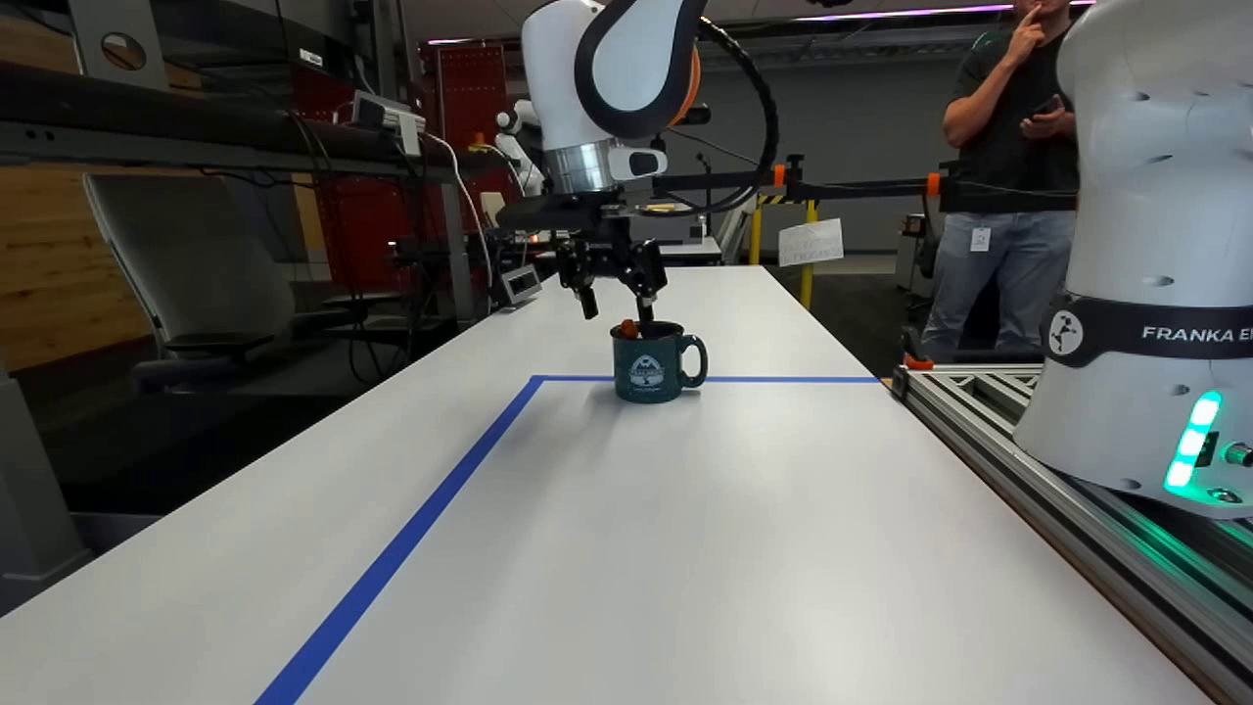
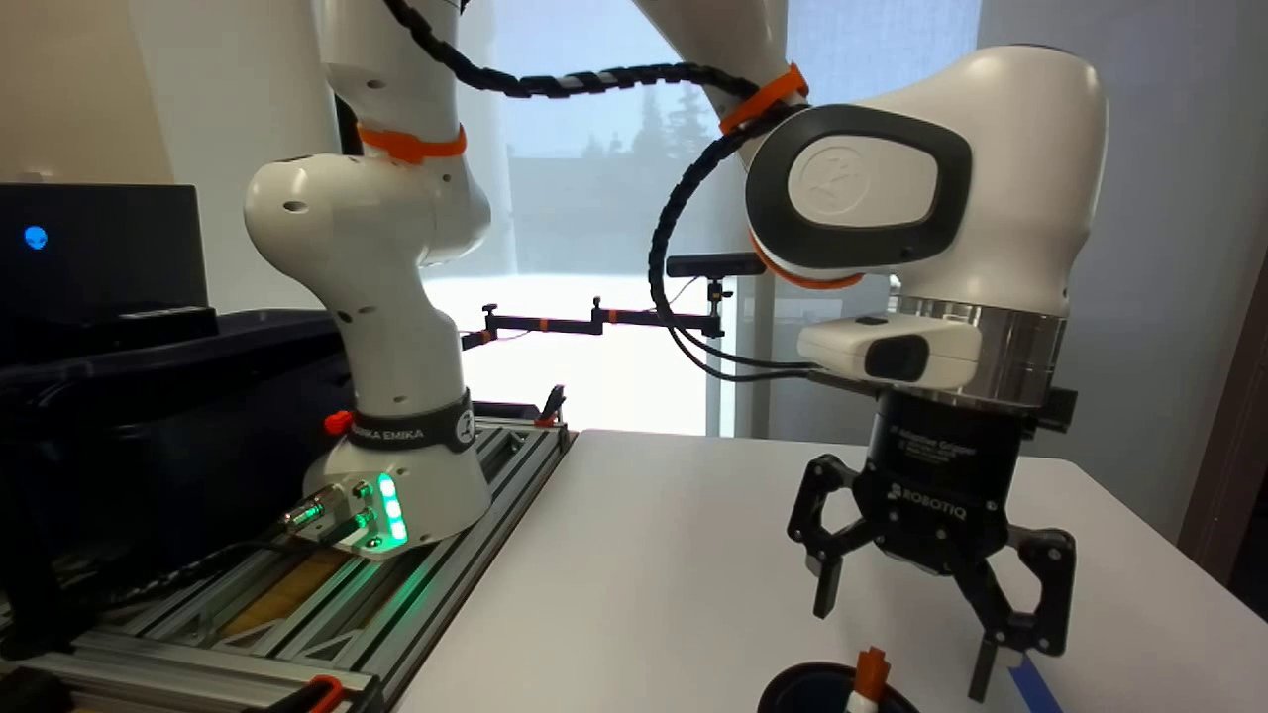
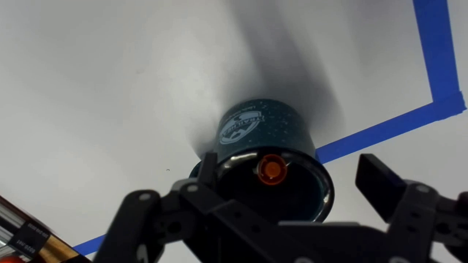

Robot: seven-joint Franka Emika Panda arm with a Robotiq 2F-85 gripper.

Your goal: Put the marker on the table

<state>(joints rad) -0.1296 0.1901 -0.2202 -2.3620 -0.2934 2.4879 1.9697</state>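
Note:
The marker stands in the dark teal mug (image 1: 636, 377), with its orange-red end (image 1: 629, 329) showing above the rim. In an exterior view this end (image 2: 872, 675) has a white part below it, and only the mug's top (image 2: 792, 688) is in frame. The wrist view looks onto the marker's round end (image 3: 272, 169) at the edge of the mug's opening (image 3: 270, 126). The marker's lower part is hidden inside the mug. The mug is upright on the white table (image 1: 744, 548). My gripper (image 2: 901, 646) is open and empty just above the mug, fingers wide apart (image 3: 289, 168).
Blue tape (image 1: 421, 529) marks the table and runs by the mug. The mug's handle (image 1: 696, 360) points toward the robot base side. The metal-railed bench (image 2: 495, 555) with the robot base (image 2: 406, 495) borders the table. A person (image 1: 1013, 176) stands behind.

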